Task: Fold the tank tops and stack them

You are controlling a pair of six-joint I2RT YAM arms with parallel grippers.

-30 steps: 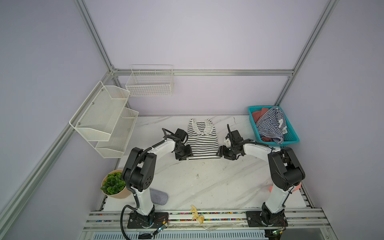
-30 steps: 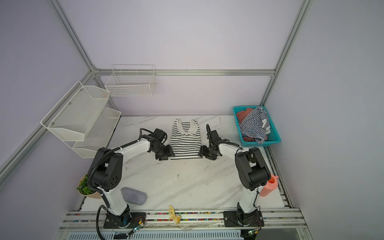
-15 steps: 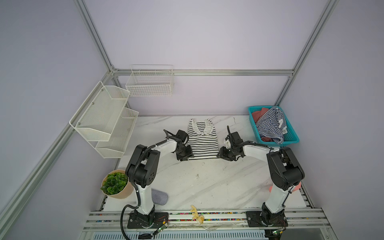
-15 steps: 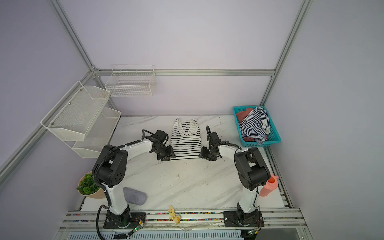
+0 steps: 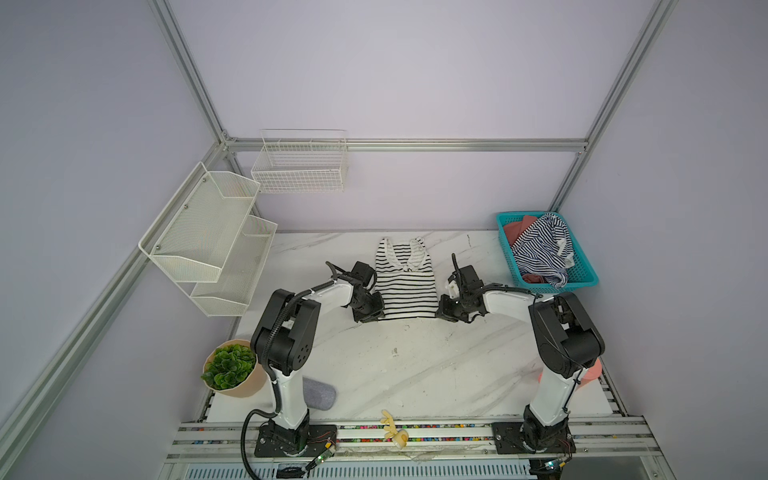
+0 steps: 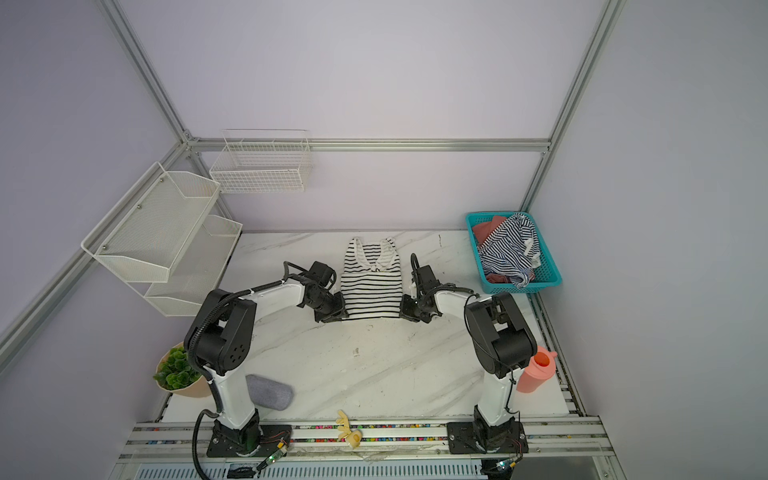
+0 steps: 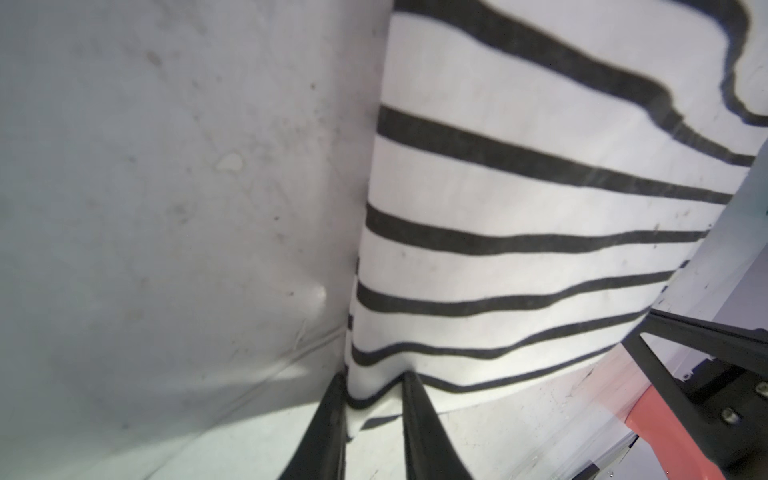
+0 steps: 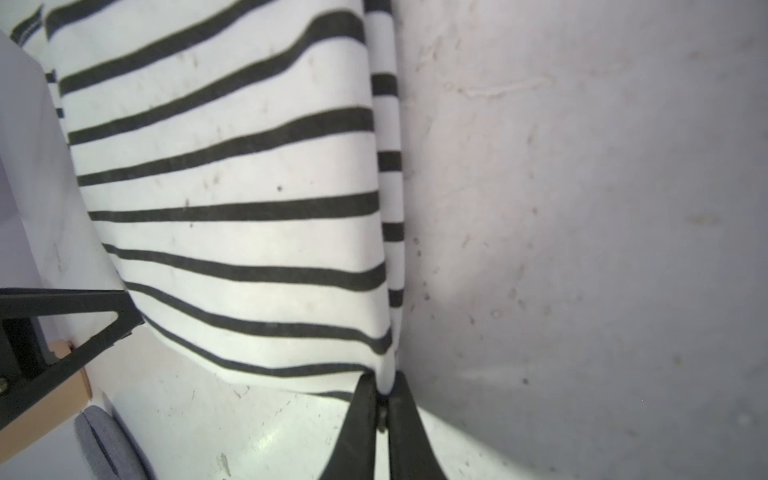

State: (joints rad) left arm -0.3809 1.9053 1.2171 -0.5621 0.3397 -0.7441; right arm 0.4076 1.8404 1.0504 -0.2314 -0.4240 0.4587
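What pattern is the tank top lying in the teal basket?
The tank top has dense, thin navy-and-white stripes with white trim; it shows best in a top view.

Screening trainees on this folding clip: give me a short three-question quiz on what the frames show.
1. True or false: the navy-striped tank top lies spread flat on the table.
2. The right hand is shut on: A) a bottom corner of the white tank top; B) a shoulder strap; C) nothing.
3. Which hand is at the white top's opposite bottom corner?
Key: 1 false, it sits crumpled in the teal basket. 2 A. 3 the left hand.
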